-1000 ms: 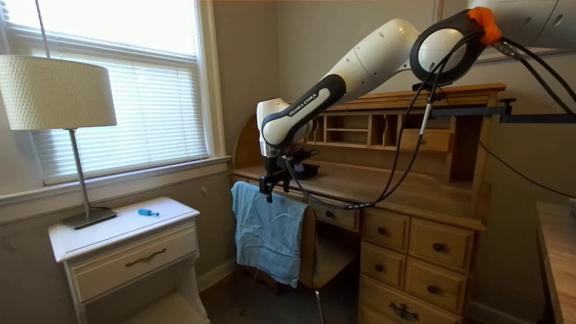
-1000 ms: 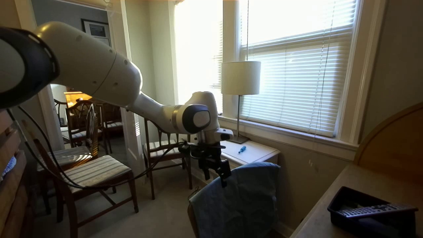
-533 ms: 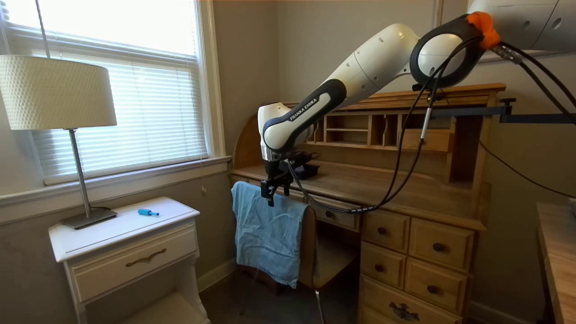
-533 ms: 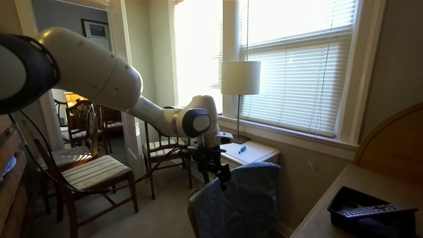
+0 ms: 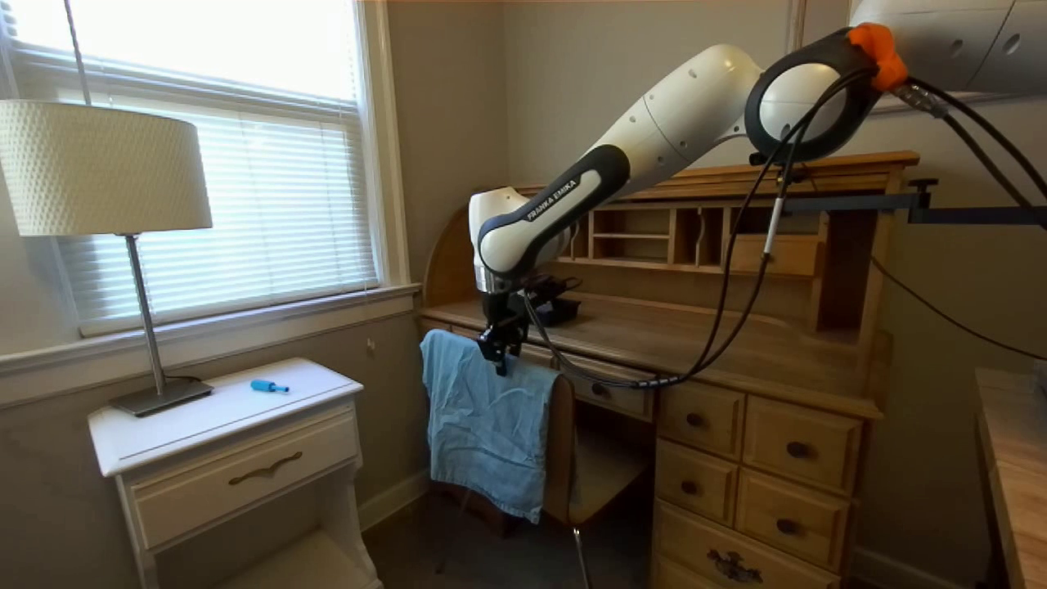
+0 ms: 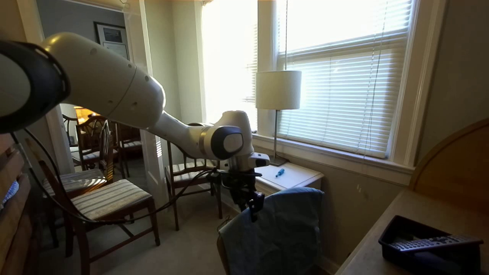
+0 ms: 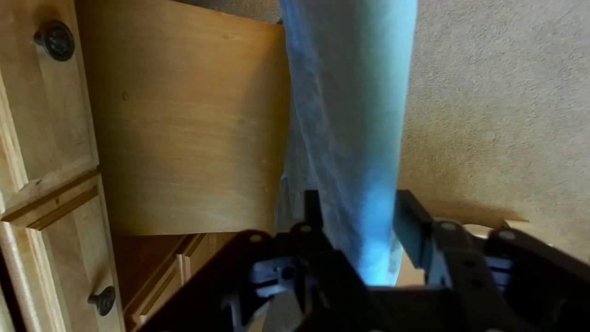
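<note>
Now that the tool (image 7: 357, 198) has come lower than a second ago, its jaws stand nearer together, partly apart with the blue cloth (image 5: 488, 433) between them, though I cannot tell whether they grip it; in an exterior view the cloth drapes the chair back (image 5: 561, 450) at the tool's six o'clock.

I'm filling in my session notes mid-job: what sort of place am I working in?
A home, it seems, perhaps a study or bedroom: there's a wooden desk, plus a white nightstand bearing a lamp.
</note>
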Controlling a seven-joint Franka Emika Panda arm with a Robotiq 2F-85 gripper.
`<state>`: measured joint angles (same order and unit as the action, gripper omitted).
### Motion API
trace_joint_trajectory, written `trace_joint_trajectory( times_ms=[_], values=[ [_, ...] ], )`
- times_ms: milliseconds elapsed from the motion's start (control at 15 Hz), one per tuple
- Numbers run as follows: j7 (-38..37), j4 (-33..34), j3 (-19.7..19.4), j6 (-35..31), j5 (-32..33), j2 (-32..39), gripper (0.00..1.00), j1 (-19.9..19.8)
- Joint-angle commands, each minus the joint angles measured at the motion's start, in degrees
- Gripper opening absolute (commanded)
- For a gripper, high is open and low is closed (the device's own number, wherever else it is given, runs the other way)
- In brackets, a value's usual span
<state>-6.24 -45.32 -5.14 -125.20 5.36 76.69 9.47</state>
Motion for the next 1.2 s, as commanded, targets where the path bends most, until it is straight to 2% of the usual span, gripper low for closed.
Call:
trace_joint_trajectory(
  times_ms=[0,200,333,467,533,667,733,800,1000,1067,1133],
  values=[
    [1.45,2.97,0.73,0.12,-0.4,1.73,0.3,-0.59],
    [1.39,3.18,0.71,0.12,-0.39,1.76,0.3,-0.56],
    [1.29,3.43,0.63,0.01,-0.34,1.71,0.38,-0.52],
    [1.3,3.59,0.62,-0.09,-0.33,1.67,0.4,-0.51],
    [1.28,3.73,0.62,-0.09,-0.33,1.71,0.18,-0.51],
    [1.36,3.9,0.65,-0.08,-0.33,1.76,0.11,-0.49],
    [1.4,3.92,0.67,-0.11,-0.34,1.76,0.02,-0.5],
    [1.39,3.94,0.67,-0.12,-0.32,1.74,0.0,-0.5],
    [1.27,3.81,0.56,-0.14,-0.33,1.54,0.06,-0.49],
    [1.23,3.69,0.51,-0.32,-0.3,1.4,0.2,-0.49],
    [1.3,3.73,0.52,-0.39,-0.27,1.33,0.43,-0.49]
  ],
)
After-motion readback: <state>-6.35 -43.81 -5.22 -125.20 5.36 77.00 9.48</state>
